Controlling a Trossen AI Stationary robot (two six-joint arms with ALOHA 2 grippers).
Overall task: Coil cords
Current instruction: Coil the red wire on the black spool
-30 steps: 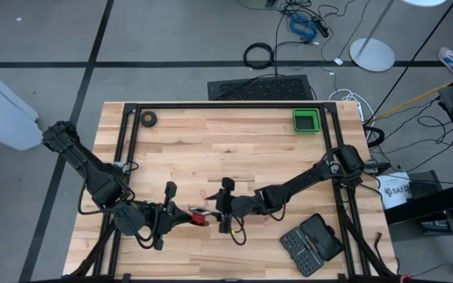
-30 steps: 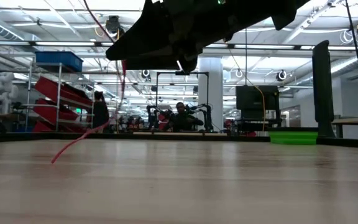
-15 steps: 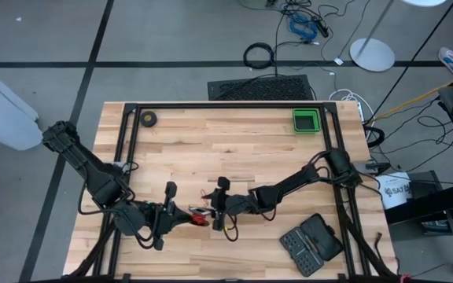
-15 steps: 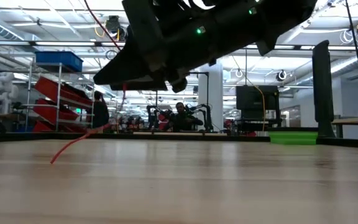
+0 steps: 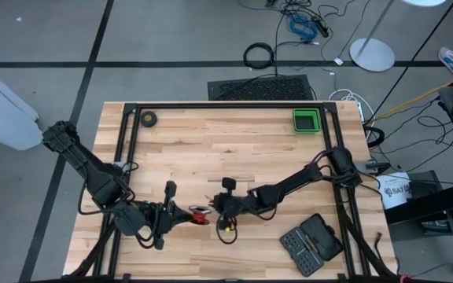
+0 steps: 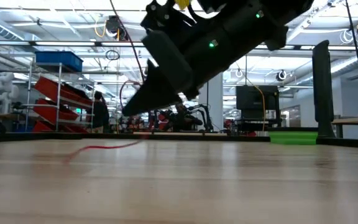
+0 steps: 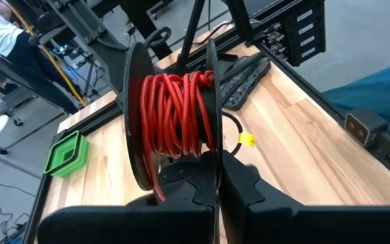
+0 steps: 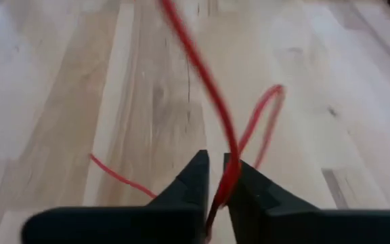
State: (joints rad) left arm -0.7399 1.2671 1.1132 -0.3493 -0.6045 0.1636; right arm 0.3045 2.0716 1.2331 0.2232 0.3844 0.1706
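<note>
Left gripper [image 5: 181,215] at the table's [image 5: 234,157] near left, clamped shut on a dark spool [image 7: 171,122] wound with the cords [image 7: 176,112]; right gripper [image 8: 215,177] just right of it, fingers pinched on the loose red strand; green tray [image 5: 306,120] far right; tape roll [image 5: 149,119] far left.

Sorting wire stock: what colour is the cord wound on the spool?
Red; the cord shows best in the left wrist view.
</note>
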